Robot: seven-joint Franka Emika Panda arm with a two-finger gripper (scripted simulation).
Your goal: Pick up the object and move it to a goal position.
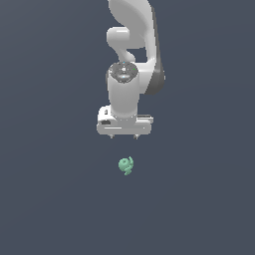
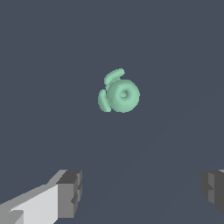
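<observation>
Gripper (image 1: 123, 136) hangs with its jaws spread wide and nothing between them, and the small mint-green object (image 1: 126, 165) lies on the plain dark table (image 1: 50, 199) apart from it, just nearer the exterior camera. To grasp well, I judge the gripper should first center over the object's rounded body (image 2: 123, 96), then descend straight. The fingers (image 2: 70, 192) should close on the body rather than on the curved lobes (image 2: 104, 100), which could slip.

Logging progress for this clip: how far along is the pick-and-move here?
Early stage. Nothing looks done: the mint-green object lies on the surface, untouched. In hand: the gripper hangs above it, open, with the fingers wide apart and the object not between them. Left: descend, grasp, lift, carry to the goal, which no view shows.
</observation>
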